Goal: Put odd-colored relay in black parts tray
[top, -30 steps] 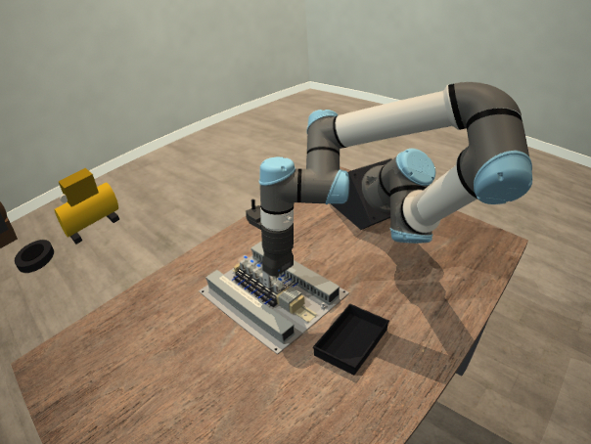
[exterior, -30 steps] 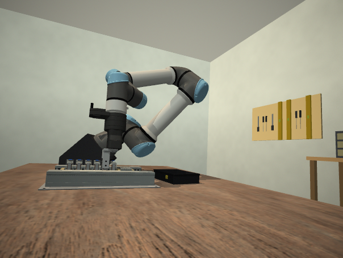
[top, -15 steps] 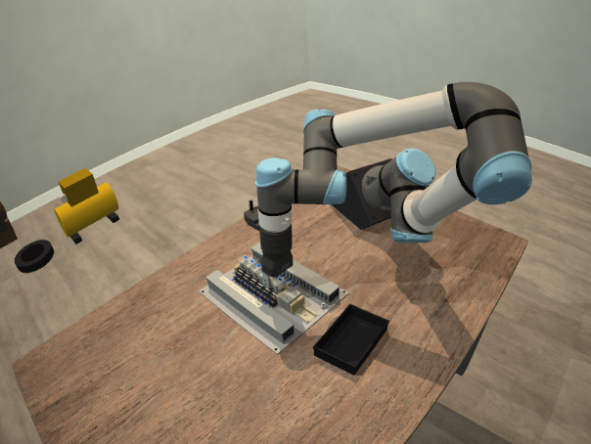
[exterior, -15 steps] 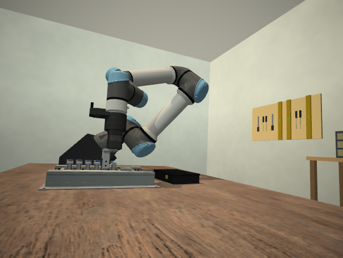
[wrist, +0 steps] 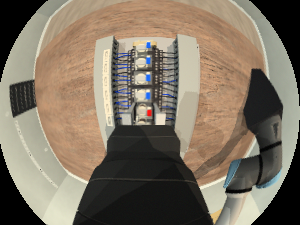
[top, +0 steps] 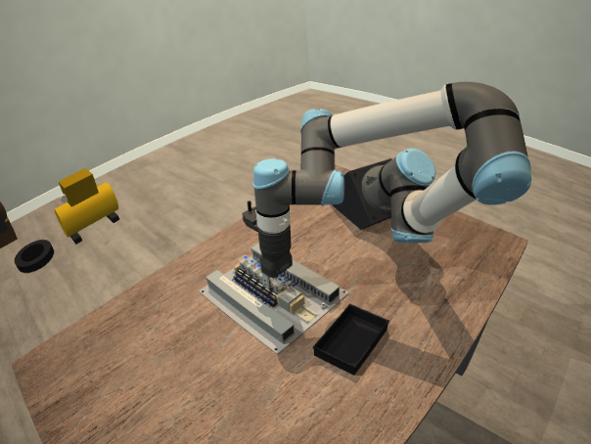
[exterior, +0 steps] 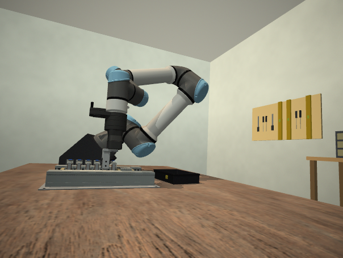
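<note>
The grey relay panel (top: 274, 298) lies flat on the wooden table and holds a row of relays. In the wrist view the nearest relay (wrist: 148, 113) has a red button; the others (wrist: 148, 60) have blue buttons. My gripper (top: 272, 276) points straight down over the row and is shut on the red-button relay. In the side view my gripper (exterior: 105, 159) holds that relay level with its neighbours. The black parts tray (top: 351, 337) sits empty on the table just right of the panel, and also shows in the side view (exterior: 176, 176).
The arm's dark base (top: 364, 196) stands behind the panel at the table's far edge. A yellow compressor (top: 85, 202) and a black tyre (top: 33, 254) lie on the floor to the left. A small table stands by the right wall (exterior: 323, 173).
</note>
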You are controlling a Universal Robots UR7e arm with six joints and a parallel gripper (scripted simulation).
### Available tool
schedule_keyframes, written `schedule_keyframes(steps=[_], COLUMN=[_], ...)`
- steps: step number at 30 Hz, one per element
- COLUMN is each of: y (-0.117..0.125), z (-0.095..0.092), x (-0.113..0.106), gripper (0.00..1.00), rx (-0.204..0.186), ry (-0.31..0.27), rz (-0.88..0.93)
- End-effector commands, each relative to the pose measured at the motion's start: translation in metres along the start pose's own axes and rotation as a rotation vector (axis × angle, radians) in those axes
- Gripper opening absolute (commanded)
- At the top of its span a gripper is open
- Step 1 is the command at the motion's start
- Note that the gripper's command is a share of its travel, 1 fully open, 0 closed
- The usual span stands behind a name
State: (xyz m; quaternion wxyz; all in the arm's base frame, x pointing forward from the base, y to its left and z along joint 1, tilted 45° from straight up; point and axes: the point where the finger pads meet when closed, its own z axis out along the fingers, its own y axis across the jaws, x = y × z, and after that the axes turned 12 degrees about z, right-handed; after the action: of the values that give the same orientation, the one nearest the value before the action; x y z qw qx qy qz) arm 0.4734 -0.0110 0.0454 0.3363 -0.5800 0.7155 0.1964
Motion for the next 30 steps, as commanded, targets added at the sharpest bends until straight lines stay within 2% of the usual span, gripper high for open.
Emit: schedule_keyframes(steps=[1, 30], y=[-0.0005, -0.002], z=[-0.0005, -0.0007], x=[0.0001, -0.0002], gripper=[0.0, 0.0], rx=[-0.004, -0.054], ry=[0.001, 0.012], rz=[0.0, 0.0])
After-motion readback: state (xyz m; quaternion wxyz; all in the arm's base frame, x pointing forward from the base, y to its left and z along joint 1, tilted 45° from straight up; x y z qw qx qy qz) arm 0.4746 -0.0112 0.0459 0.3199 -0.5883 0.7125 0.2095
